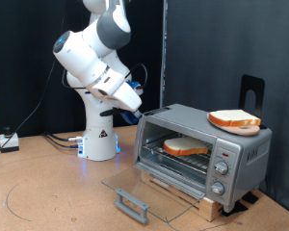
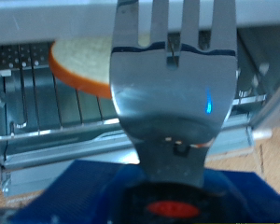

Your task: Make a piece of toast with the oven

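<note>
The silver oven (image 1: 217, 154) stands at the exterior view's right with its glass door (image 1: 149, 188) folded down flat. The piece of toast (image 1: 186, 146) lies flat on the wire rack inside; it also shows in the wrist view (image 2: 79, 70), pale with a brown crust. My gripper (image 1: 137, 108) hangs in the air just outside the oven's open front, on the exterior view's left, pointing at the opening. In the wrist view the gripper (image 2: 175, 11) fills the middle, holding a fork-shaped metal tool.
A thicker slice on a pale pink dish (image 1: 234, 120) sits on top of the oven. The door handle (image 1: 133, 204) juts forward low over the table. The oven rests on a wooden board (image 1: 183, 197). Two knobs (image 1: 221, 168) are on its side panel. Cables lie at the left.
</note>
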